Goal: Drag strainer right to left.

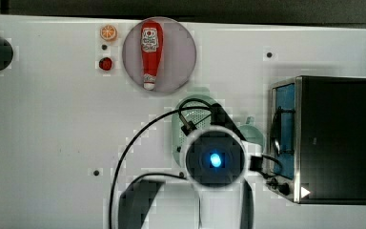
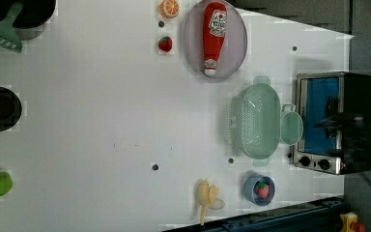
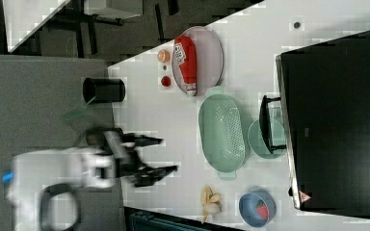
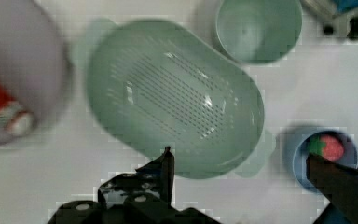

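Hand (image 4: 242, 161) nearest the wrist camera, fingers spread wide, empty, above the strainer (image 4: 172, 98). Strainer on desk (image 2: 101, 121), mug (image 2: 291, 128) touching at 3 o'clock in left view. Approach step; next: descend, catch rim.

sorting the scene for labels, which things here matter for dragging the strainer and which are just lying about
For the job:
- strainer
- tool, open, above the table

Lying about:
- mug
- ketchup bottle on plate
- toaster oven
- banana
- blue bowl with strawberry
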{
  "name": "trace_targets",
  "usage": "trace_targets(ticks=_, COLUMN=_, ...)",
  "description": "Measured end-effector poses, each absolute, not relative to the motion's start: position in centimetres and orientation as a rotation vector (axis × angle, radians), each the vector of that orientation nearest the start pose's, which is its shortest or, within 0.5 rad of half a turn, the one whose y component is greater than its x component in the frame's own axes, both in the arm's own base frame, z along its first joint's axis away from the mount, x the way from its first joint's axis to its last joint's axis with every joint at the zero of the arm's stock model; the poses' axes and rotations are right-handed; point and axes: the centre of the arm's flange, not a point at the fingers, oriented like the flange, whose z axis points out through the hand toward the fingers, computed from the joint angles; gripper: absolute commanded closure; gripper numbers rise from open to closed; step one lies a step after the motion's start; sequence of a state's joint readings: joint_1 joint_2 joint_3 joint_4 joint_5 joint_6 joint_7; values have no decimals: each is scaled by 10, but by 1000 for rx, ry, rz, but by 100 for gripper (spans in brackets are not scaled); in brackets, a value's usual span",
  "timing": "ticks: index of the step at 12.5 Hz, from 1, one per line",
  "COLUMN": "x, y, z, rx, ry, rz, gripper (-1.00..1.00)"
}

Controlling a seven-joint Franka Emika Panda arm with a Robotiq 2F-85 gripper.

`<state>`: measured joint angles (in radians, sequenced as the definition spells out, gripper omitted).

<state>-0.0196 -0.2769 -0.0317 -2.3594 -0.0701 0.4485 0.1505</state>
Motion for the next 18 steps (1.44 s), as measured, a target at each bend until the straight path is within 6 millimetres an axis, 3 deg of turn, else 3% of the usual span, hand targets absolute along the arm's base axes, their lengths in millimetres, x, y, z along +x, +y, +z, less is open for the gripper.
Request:
trace_targets(ticks=1, x=447, y=-27, z=393, rx=-2848, ry=1534, rz=123, gripper=-100)
trace_targets(ticks=3, x=445, y=-23, z=342, rx=-2803, ry=1637, rz=144, gripper=-100)
trace_targets(ticks=5, x=453, y=-22, z=317, rx=-2679, ry=1809, rz=99, gripper=-100)
trace_targets(ticks=8, x=474, y=-5, z=282, rx=-2541, ry=1911, rz=4, gripper=-100)
trace_targets(ticks=10, x=467, y=3, z=236, rx=-2576, ry=1933, rz=85, gripper=-100)
trace_targets(ticks=13, x=458, y=-2, z=178, rx=-2553, ry=1989, rz=125, gripper=-100)
trace_targets(ticks=18, x=456, y=-1, z=138, rx=-2452, ry=2084, rz=85, gripper=-100)
